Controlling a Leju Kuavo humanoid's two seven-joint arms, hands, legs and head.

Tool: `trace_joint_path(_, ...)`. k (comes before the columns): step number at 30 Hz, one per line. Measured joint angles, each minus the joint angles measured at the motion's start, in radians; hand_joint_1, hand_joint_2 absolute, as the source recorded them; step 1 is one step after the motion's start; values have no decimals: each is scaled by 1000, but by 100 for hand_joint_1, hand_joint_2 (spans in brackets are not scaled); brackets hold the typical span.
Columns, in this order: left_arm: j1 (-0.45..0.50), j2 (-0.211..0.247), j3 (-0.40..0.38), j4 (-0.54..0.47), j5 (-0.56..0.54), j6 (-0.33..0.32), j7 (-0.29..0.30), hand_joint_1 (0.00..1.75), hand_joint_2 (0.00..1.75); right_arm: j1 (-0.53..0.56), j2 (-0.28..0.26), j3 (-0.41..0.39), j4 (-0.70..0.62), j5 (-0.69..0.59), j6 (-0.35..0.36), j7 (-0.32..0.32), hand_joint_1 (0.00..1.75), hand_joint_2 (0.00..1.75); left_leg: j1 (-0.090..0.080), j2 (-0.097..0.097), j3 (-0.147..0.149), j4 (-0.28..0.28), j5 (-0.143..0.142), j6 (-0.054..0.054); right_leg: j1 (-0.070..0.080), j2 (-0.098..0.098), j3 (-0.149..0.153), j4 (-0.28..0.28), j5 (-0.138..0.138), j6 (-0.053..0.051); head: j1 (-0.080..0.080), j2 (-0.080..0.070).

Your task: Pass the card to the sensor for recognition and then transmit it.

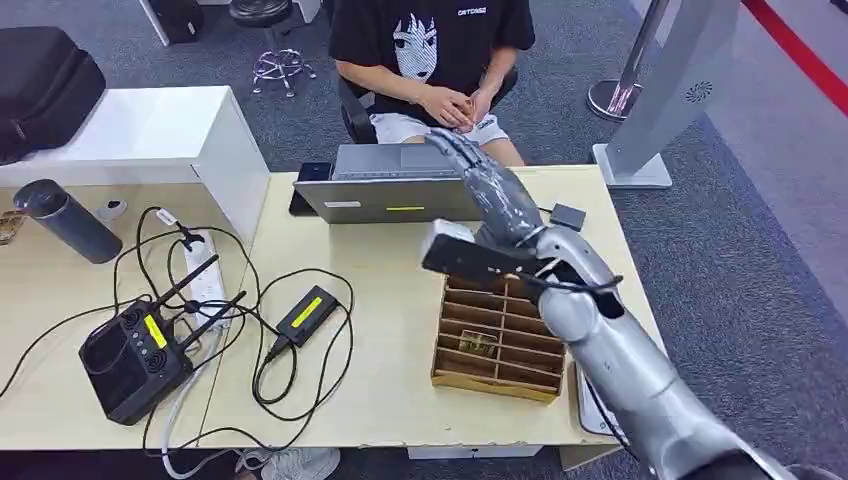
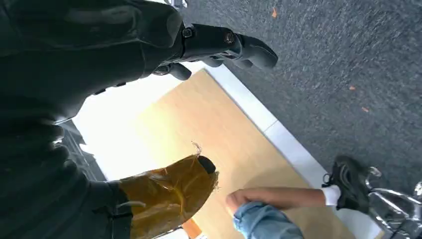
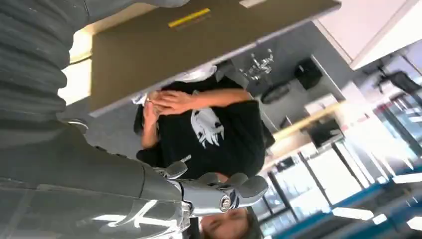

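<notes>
Card: a small flat brownish-gold piece [image 1: 478,343] lies in one compartment of the light wooden slotted tray [image 1: 450,362], near the tray's front. It is probably the task's card, but it is too small to make out print or edges.
Place: the tray sits on the pale wood surface [image 1: 390,260], below the outstretched right arm and well apart from the fingertips.
Look: thin and low between the dividers, with a dull sheen. Its thickness cannot be read.
Handling: it is judged light, stiff and smooth, so it is likely to slip or twist in a loose pinch. It is not fragile, though it bends if squeezed across its face.
Where to hold: thumb and finger pads on the two flat faces near one short edge would leave the rest free to present to a sensor. The divider walls leave little room, so lifting by the upper edge looks easiest.
Right hand [image 1: 487,188]: it reaches forward over the grey open laptop [image 1: 385,195] toward a seated person in a black printed T-shirt [image 1: 430,40]. The fingers are stretched out close together. Nothing is pinched, and no card is seen in it.
Left hand [image 2: 199,74]: it hangs beside the surface's edge, with the dark fingers loosely spread from the amber-taped thumb [image 2: 169,194] and nothing in them.
</notes>
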Motion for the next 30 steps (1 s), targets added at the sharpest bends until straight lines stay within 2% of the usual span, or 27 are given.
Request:
trace_joint_path(3, 6, -5, 0, 0, 1, 10, -7, 0, 175, 130, -48, -23, -101, 39, -40, -20, 0, 175, -1, 0, -1, 0, -1, 0, 0, 1, -1, 0, 0, 0, 0, 0)
trace_joint_path(8, 5, -7, 0, 0, -1, 15, -10, 0, 175, 215, -86, -48, -190, 78, -49, -26, 0, 175, -1, 1, 1, 0, -1, 0, 0, 1, 0, 0, -1, 0, -1, 0)
trace_joint_path(11, 9, -10, 1, 0, -5, 28, -19, 0, 175, 304, -109, -64, -240, 163, -127, -45, 0, 175, -1, -1, 0, 0, -1, 0, 0, -2, 1, 0, -1, 0, 0, 0)
trace_joint_path(15, 11, -14, 1, 0, -19, 49, -42, 0, 175, 422, -115, -77, -269, 257, -275, -73, 0, 175, -1, -1, 0, 0, -2, 1, 0, -1, 1, 0, -2, 0, 0, 0)
trace_joint_path(18, 12, -15, 1, 0, -20, 58, -49, 0, 175, 485, -113, -74, -269, 319, -327, -71, 0, 175, -1, -1, 0, -1, -2, 1, 0, -1, 1, 0, -2, 1, 0, 0)
trace_joint_path(26, 12, -14, -21, 0, -20, 63, -59, 0, 175, 503, -84, -35, -185, 486, -395, 17, 0, 175, -1, 0, 0, -1, -2, 1, 0, -1, 1, 0, -2, 1, 0, 0)
trace_joint_path(30, 10, -13, -40, -1, -20, 60, -59, 0, 175, 475, -60, 2, -125, 520, -407, 42, 0, 175, -1, 0, 1, -1, -2, 1, 0, -1, 1, 1, -2, 1, -1, 0)
